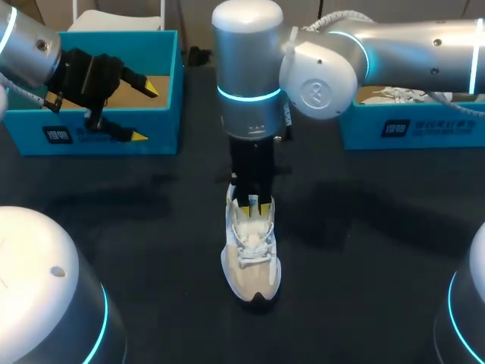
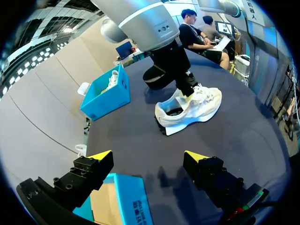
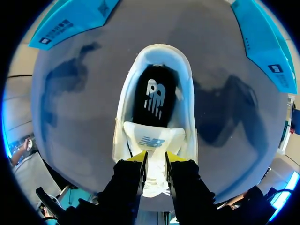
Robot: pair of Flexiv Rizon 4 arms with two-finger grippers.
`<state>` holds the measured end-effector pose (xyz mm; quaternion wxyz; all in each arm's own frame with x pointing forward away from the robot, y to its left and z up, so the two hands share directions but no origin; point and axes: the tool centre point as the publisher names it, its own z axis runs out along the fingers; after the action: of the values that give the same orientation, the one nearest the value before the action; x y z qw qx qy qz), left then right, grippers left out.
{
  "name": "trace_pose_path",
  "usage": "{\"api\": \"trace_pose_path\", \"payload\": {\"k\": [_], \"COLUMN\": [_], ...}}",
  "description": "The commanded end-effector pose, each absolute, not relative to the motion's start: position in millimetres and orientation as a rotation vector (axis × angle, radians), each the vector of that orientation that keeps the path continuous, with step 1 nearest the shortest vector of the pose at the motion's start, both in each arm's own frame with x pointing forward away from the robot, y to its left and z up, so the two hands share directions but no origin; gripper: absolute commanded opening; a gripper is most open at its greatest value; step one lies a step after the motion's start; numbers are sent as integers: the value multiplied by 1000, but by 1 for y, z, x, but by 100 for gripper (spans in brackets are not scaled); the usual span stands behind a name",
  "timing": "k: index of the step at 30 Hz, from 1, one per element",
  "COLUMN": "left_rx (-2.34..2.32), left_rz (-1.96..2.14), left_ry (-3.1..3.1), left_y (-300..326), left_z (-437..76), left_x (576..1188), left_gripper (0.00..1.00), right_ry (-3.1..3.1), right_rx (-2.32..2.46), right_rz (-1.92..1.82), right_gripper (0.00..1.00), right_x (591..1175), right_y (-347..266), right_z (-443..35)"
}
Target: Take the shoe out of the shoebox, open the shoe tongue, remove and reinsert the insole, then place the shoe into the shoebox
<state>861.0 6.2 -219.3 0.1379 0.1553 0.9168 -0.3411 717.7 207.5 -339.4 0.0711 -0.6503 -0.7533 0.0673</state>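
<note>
A white sneaker (image 1: 252,258) stands upright on the dark table near the middle, toe toward the front edge. My right gripper (image 1: 253,203) comes down over its heel end. In the right wrist view this gripper (image 3: 155,157) is shut on the white tongue (image 3: 152,140), a yellow tip on each side. The black insole (image 3: 154,96) lies inside the shoe (image 3: 123,126) ahead of the tongue. My left gripper (image 1: 145,112) hangs open and empty over the blue shoebox (image 1: 163,121) at the back left. From the left wrist, the shoe (image 2: 192,110) lies far ahead of the open gripper (image 2: 149,156).
A second blue box (image 1: 424,125) at the back right holds another white shoe (image 1: 402,95). My right arm (image 1: 364,53) crosses the back of the table. The left shoebox (image 2: 126,199) shows a brown cardboard bottom under my left gripper.
</note>
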Motion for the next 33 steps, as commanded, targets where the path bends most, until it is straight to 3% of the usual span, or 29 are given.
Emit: {"api": "trace_pose_path", "payload": {"k": [1,12,18,22,25,26,29,33], "left_rx": [450,450,450,450,450,450,450,450], "left_rz": [-983,-983,-983,-983,-983,-983,-983,-983], "left_ry": [2654,2654,2654,2654,2654,2654,2654,2654], "left_y": [6,6,6,6,6,6,6,6], "left_z": [-219,-219,-219,-219,-219,-219,-219,-219], "left_x": [861,861,861,861,861,861,861,861], "left_gripper": [100,100,100,100,100,100,100,100], "right_ry": [-2256,-2405,-2666,-2850,-2962,-3021,-3126,-3211], "right_rx": [-1941,-1871,-1646,-1450,-1306,-1210,-1017,-790], "right_rz": [188,187,168,154,188,203,186,168], "right_gripper": [25,33,46,49,63,81,100,100], "right_x": [720,728,742,751,755,757,761,769], "right_y": [204,196,194,193,196,198,204,210], "right_z": [-349,-314,-294,-281,-273,-269,-259,-246]}}
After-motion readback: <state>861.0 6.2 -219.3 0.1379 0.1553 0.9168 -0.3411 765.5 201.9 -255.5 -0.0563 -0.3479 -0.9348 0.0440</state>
